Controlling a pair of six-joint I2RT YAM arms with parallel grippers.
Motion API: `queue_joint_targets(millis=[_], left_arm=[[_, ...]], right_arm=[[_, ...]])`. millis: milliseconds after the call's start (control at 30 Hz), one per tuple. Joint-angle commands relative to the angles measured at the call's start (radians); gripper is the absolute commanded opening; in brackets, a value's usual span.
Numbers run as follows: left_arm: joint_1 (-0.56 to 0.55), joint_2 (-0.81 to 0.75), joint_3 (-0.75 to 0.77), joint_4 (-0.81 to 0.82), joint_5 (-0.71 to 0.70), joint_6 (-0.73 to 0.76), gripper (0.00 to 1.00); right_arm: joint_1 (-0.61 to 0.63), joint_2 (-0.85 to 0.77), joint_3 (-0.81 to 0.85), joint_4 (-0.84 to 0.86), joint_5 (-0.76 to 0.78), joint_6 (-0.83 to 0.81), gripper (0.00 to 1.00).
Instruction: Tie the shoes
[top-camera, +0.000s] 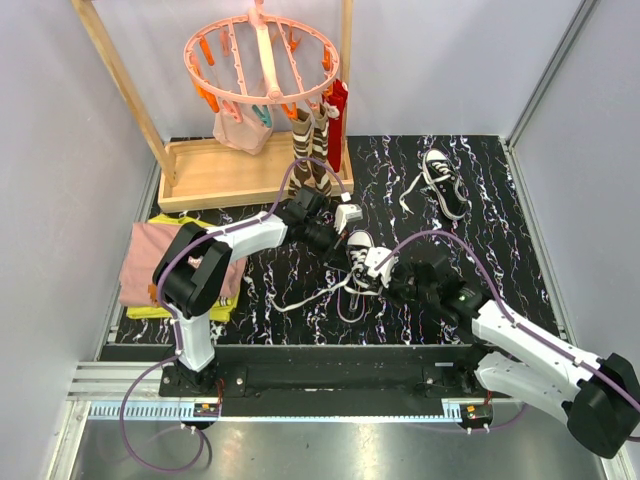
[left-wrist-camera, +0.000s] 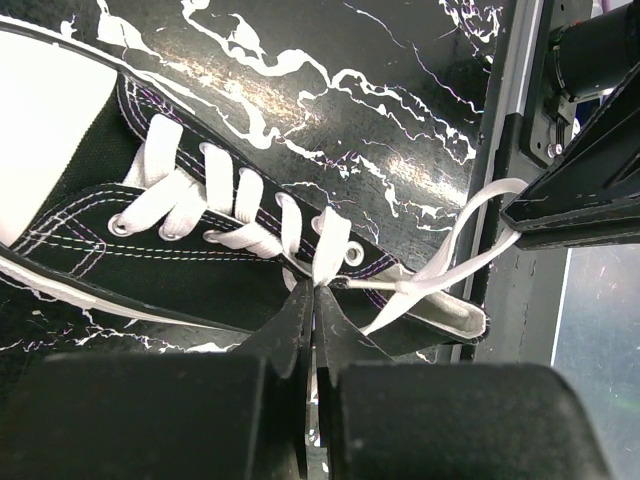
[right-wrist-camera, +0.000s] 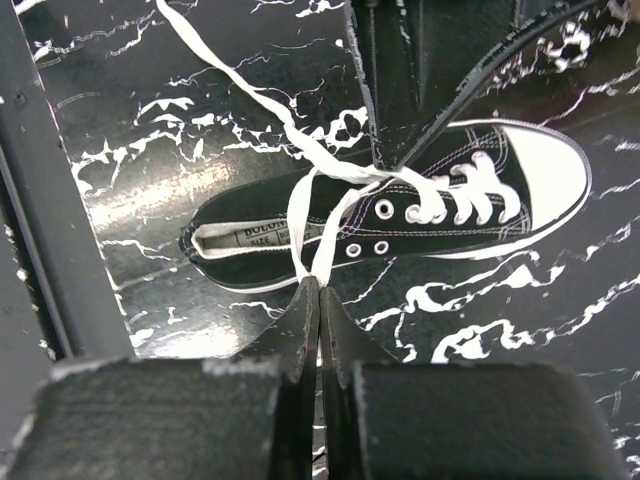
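One black shoe (top-camera: 362, 258) with a white toe cap lies mid-table between both arms. My left gripper (left-wrist-camera: 315, 288) is shut on its white lace (left-wrist-camera: 330, 245) just above the top eyelets. In the top view the left gripper (top-camera: 340, 252) reaches in from the far left side. My right gripper (right-wrist-camera: 319, 282) is shut on a loop of the same lace (right-wrist-camera: 300, 215) beside the shoe (right-wrist-camera: 470, 215), near its opening. A free lace end (top-camera: 300, 298) trails left over the table. The second shoe (top-camera: 444, 182) lies at the back right, laces loose.
A wooden rack (top-camera: 215, 175) with a pink round peg hanger (top-camera: 262, 60) stands at the back left, brown striped socks (top-camera: 308, 150) hanging from it. Folded pink and yellow cloth (top-camera: 160, 265) lies at the left edge. White walls close in the sides.
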Motion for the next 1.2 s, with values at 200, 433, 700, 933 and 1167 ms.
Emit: queue_joint_targets(millis=[200,433,700,933,1167], left_arm=[[0.01,-0.055,0.044,0.016,0.062,0.003,0.0],[0.011,-0.064,0.058,0.001,0.075,0.0,0.0],[0.023,-0.063,0.065,0.007,0.076,-0.025,0.0],[0.039,-0.061,0.056,0.005,0.07,-0.023,0.0],[0.048,-0.047,0.069,0.007,0.081,-0.04,0.0]], right_arm=[[-0.003,0.012,-0.015,0.135,0.05,-0.087,0.0],[-0.003,0.027,-0.025,0.163,0.059,-0.082,0.0],[-0.003,-0.002,-0.036,0.14,0.056,-0.105,0.0],[-0.003,-0.056,-0.071,0.105,0.059,-0.136,0.0],[-0.005,-0.007,-0.071,0.137,0.054,-0.153,0.0]])
